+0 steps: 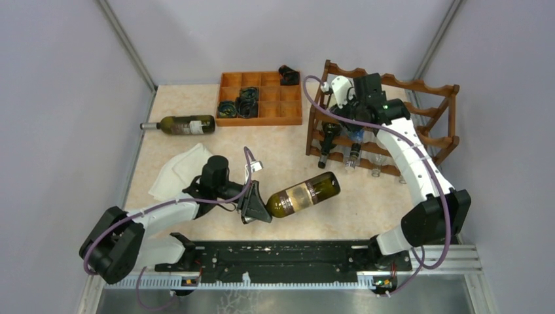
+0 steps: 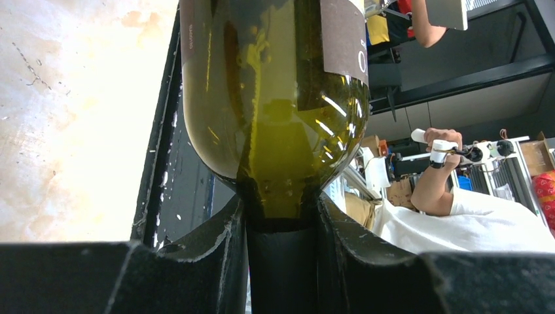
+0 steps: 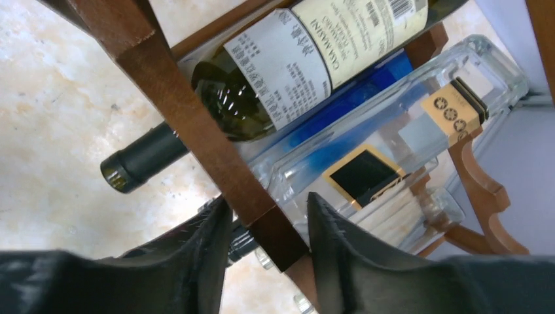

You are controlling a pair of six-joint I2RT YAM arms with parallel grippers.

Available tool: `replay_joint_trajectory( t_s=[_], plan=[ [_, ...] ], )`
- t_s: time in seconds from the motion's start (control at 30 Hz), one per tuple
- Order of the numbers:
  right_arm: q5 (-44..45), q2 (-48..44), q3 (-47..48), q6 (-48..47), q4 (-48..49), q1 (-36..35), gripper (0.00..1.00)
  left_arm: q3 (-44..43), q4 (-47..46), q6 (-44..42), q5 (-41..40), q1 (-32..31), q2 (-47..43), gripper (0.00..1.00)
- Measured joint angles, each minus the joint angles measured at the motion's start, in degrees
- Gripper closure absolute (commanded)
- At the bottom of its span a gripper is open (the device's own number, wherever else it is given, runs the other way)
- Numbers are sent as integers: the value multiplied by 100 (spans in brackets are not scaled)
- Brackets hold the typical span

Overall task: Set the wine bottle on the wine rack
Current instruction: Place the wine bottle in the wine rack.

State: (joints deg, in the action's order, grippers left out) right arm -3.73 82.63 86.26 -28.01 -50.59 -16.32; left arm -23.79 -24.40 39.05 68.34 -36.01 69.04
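Observation:
A dark green wine bottle [image 1: 304,194] with a pale label is held tilted above the table's front, base pointing right. My left gripper [image 1: 262,206] is shut on its neck; in the left wrist view the bottle's shoulder [image 2: 275,98] rises straight out of the left gripper [image 2: 281,216]. The reddish-brown wine rack [image 1: 432,124] stands at the right rear with several bottles lying in it. My right gripper [image 1: 337,114] is at the rack's left end. In the right wrist view, the right gripper [image 3: 265,216] has its fingers on either side of a wooden post of the rack [image 3: 196,118].
A second green bottle [image 1: 186,124] lies at the left rear beside an orange compartment tray [image 1: 262,98]. A white cloth [image 1: 180,170] lies behind my left arm. In the rack lie a green bottle [image 3: 294,59] and a clear one [image 3: 393,131].

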Motion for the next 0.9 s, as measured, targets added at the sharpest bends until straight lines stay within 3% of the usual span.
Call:
replay_joint_trajectory(
  t_s=[0.27, 0.57, 0.9],
  plan=[
    [-81, 179, 184, -417, -61, 39, 81, 0, 146, -120, -22, 0, -44, 100],
    [-214, 597, 699, -315, -409, 46, 87, -2, 192, -146, -109, 0, -81, 100],
    [-59, 1010, 946, 166, 190, -81, 92, -2, 190, -140, -179, 4, -81, 100]
  ],
)
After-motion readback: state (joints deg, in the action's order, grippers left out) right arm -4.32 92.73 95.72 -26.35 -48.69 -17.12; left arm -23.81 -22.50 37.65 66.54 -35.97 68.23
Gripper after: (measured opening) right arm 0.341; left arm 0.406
